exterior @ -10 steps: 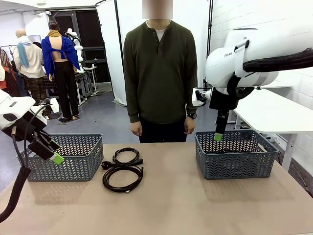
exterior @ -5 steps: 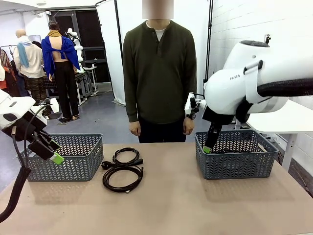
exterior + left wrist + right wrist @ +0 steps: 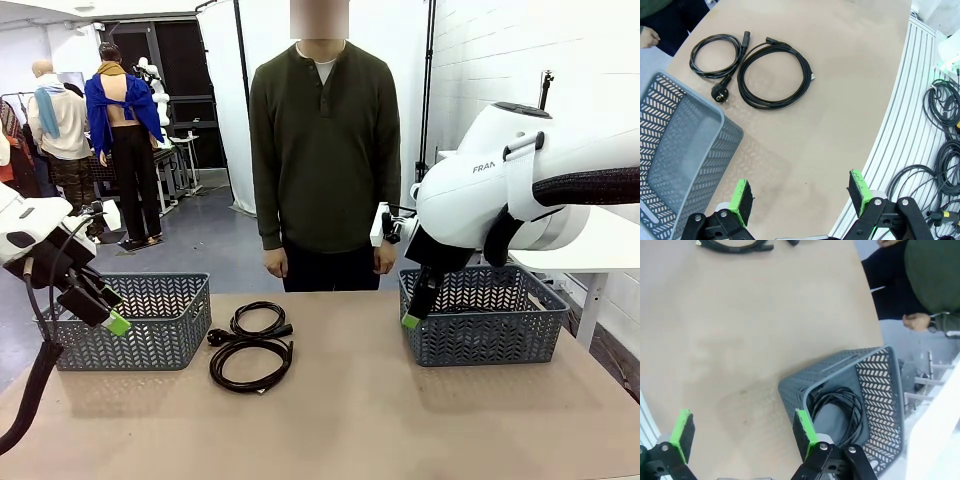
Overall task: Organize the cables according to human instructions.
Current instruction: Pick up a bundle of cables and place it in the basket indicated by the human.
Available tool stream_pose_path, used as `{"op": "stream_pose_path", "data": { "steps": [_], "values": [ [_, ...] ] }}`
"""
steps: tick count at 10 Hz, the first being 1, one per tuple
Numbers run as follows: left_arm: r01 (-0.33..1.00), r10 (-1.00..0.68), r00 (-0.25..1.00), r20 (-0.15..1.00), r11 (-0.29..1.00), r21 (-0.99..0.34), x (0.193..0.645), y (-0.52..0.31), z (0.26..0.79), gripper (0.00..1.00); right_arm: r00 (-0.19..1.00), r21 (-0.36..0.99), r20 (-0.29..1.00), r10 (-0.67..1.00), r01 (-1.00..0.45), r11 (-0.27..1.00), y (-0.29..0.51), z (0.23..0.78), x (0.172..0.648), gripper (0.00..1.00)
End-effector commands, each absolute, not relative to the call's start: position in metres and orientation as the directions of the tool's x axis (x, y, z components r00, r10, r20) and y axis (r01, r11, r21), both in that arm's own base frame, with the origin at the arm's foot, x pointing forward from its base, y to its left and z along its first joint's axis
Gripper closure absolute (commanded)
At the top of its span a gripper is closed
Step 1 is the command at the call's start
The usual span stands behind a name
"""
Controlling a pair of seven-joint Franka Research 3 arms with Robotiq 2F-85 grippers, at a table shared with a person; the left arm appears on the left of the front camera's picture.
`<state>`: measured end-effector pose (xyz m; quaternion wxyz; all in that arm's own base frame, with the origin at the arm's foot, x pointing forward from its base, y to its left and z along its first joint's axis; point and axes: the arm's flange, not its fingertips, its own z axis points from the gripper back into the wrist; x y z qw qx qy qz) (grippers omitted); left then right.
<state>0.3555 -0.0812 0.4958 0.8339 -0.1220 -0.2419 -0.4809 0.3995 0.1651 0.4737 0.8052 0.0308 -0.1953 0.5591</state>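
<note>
- The left gripper (image 3: 112,318) hung well above the table at the near left, in front of the left basket (image 3: 150,300); in the left wrist view its jaws (image 3: 800,192) stood wide apart over bare tabletop, with nothing between the green pads (image 3: 742,200).
- The right gripper (image 3: 412,318) hung tilted at the near left corner of the right basket (image 3: 480,330); in the right wrist view (image 3: 742,427) it was spread just as wide and held nothing, one pad (image 3: 802,427) over the basket's corner and the other over the table (image 3: 350,420).
- Two cables lay on the table between the baskets, nearer the left one.
- The larger coil (image 3: 213,367) lay closer to the robot; in the left wrist view (image 3: 740,80) it was a loose round loop with a plug end at its rim.
- The smaller coil (image 3: 240,325) lay just behind it, touching or nearly so, its chunky plug (image 3: 720,92) pointing toward the left basket (image 3: 670,140).
- Black cord (image 3: 837,396) lay coiled inside the right basket (image 3: 880,385); how many coils, I could not tell.
- The person (image 3: 325,140) stood at the far edge, arms down, both hands (image 3: 278,263) empty.
</note>
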Motion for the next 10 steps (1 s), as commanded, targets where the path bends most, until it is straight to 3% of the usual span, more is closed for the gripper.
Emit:
{"op": "stream_pose_path", "data": {
  "steps": [1, 10],
  "values": [
    [0.866, -0.738, 0.417, 0.531, 0.499, 0.013, 0.3560, -0.0797, 0.4957, 0.00, 0.307, -0.183, 0.344, 0.887, -0.905, 0.384, 0.1653, 0.4750, 0.4001, 0.00],
    [0.866, -0.738, 0.417, 0.531, 0.499, 0.013, 0.3560, -0.0797, 0.4957, 0.00, 0.307, -0.183, 0.344, 0.887, -0.905, 0.384, 0.1653, 0.4750, 0.4001, 0.00]
  ]
}}
